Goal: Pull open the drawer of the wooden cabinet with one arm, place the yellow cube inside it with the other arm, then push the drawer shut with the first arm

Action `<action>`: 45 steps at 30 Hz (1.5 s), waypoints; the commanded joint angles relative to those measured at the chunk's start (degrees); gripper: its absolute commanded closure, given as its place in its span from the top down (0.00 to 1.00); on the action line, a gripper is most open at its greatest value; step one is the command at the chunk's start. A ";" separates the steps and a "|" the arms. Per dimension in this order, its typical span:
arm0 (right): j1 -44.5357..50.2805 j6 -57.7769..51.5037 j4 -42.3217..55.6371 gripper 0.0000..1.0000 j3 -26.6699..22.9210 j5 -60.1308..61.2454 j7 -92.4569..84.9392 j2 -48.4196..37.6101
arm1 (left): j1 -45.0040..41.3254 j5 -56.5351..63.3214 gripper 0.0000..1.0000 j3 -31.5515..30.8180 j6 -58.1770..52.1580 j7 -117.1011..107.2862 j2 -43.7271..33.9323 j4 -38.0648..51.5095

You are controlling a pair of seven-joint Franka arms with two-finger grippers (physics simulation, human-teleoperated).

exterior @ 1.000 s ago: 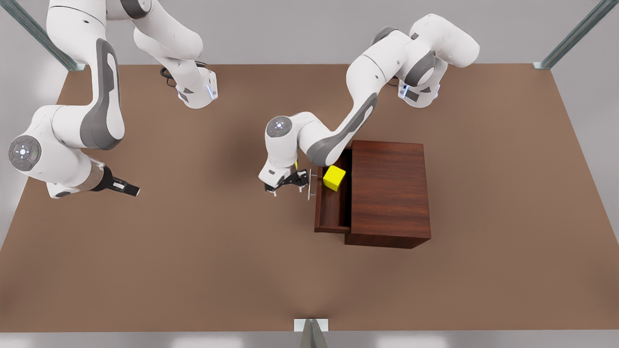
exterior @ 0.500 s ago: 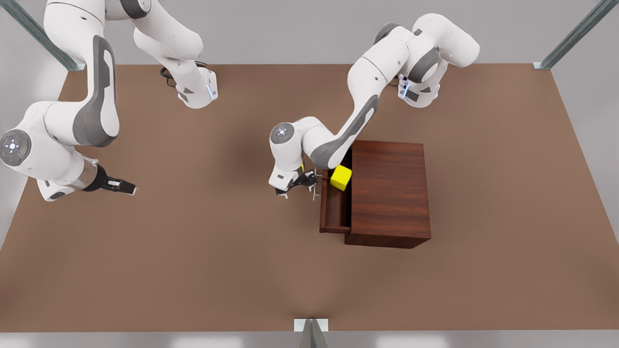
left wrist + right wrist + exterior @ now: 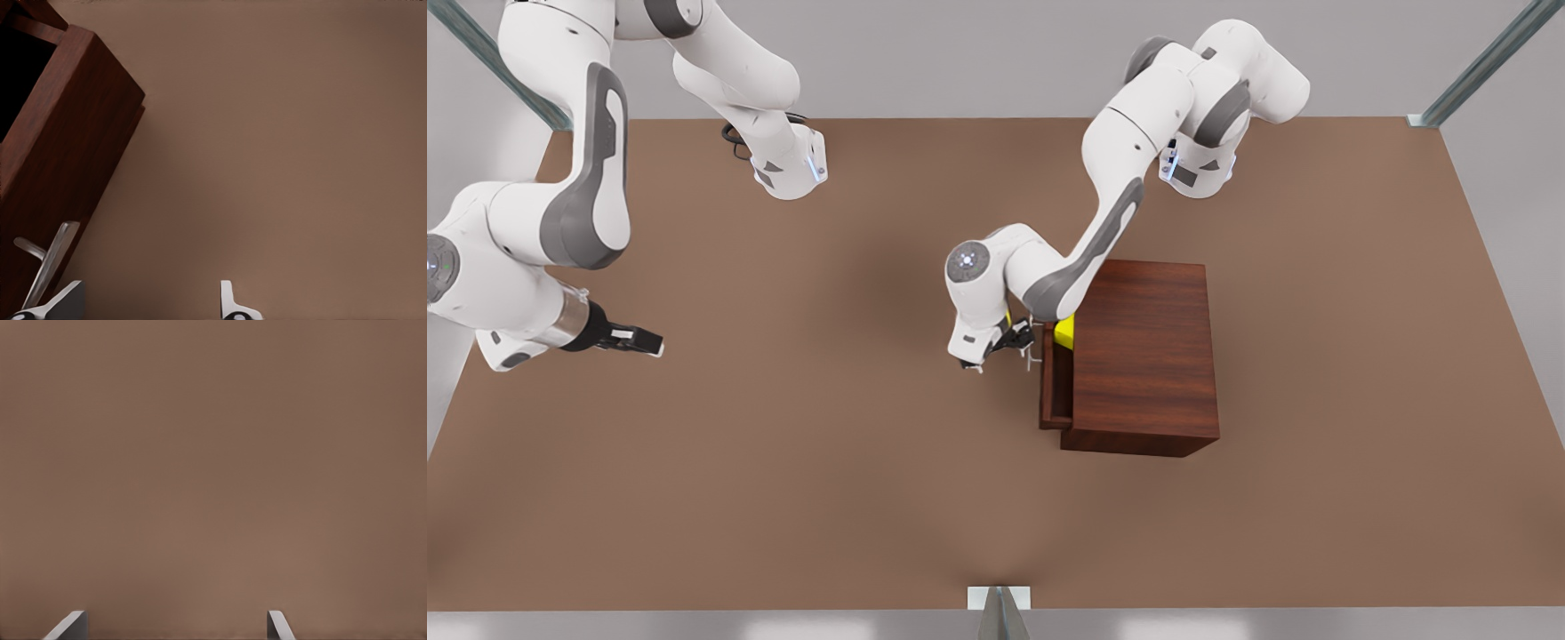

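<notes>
The wooden cabinet (image 3: 1147,356) stands right of the table's middle. Its drawer (image 3: 1054,384) sticks out only a narrow strip toward the front view's left, and the drawer front (image 3: 67,167) fills one side of the left wrist view. Just a sliver of the yellow cube (image 3: 1064,331) shows inside the drawer at the cabinet's edge. My left gripper (image 3: 1007,345) (image 3: 150,303) is open and empty, with one finger against the silver handle (image 3: 1034,356) (image 3: 48,261). Far off at the front view's left, my right gripper (image 3: 636,340) (image 3: 177,623) hangs open over bare table.
The brown table (image 3: 827,462) spreads wide around the cabinet. Both arm bases (image 3: 787,169) (image 3: 1196,173) sit at the far edge. Metal frame posts (image 3: 1485,62) stand at the corners, and a bracket (image 3: 999,600) sits at the near edge.
The drawer has slid most of the way into the cabinet, with the left gripper following against its handle. The cube went in with it. The right gripper drifted toward the front view's left.
</notes>
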 commanded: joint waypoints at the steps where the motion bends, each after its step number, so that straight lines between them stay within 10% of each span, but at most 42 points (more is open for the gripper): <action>1: 0.07 -0.84 0.12 1.00 0.08 -0.02 -2.62 0.08 | 0.35 -0.01 1.00 0.01 -0.67 1.74 -0.39 -0.24; 19: 0.16 -2.07 0.21 1.00 0.25 -0.19 -2.62 0.17 | 5.36 -1.24 1.00 -0.26 -9.89 9.30 -3.03 0.90; 26: 0.16 -2.16 0.21 1.00 0.34 -0.19 -2.62 0.25 | 34.00 -16.78 1.00 0.01 -35.65 71.68 -26.67 -0.50; 28: 0.16 -2.16 0.21 1.00 0.34 -0.19 -2.62 0.34 | 36.91 -19.69 1.00 1.15 -19.10 71.96 -41.04 -23.80; 45: 0.34 -3.31 0.21 1.00 0.43 -0.19 -2.62 0.43 | 37.62 -18.55 1.00 1.50 -22.99 74.43 -36.95 -14.83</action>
